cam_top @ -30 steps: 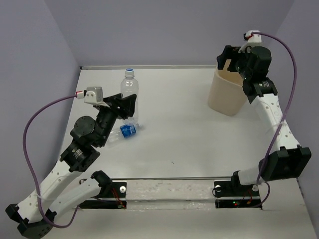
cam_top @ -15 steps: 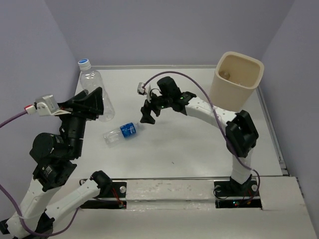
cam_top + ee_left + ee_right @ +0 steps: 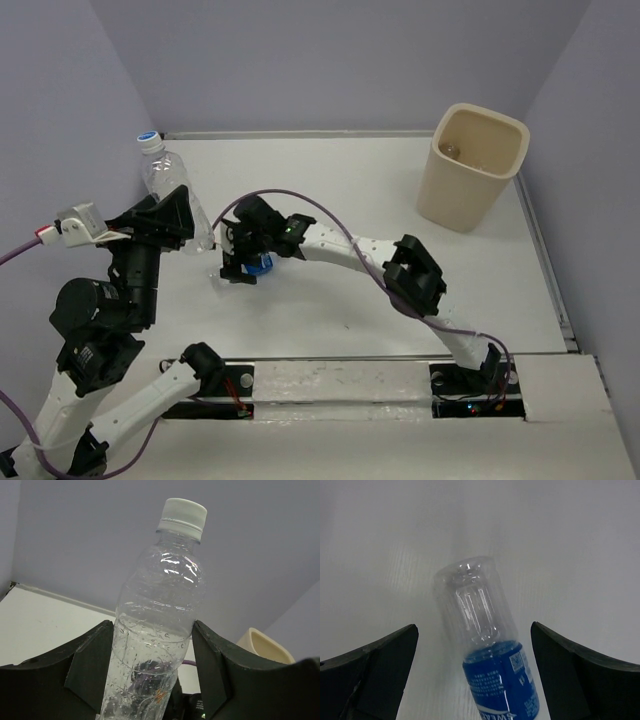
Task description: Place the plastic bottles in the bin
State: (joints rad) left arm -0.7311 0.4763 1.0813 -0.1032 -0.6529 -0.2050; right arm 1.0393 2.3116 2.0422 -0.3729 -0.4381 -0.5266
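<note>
Here the labelled bottle (image 3: 492,680) lay inside my spread right gripper (image 3: 474,630); other views showed my left gripper (image 3: 152,630) pinching a clear bottle (image 3: 165,590).

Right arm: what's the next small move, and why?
Probably lower the right gripper a little and close. Its fingers stand open on either side of the blue-labelled bottle, which lies on the table, seemingly untouched. The left gripper holds the clear bottle.
</note>
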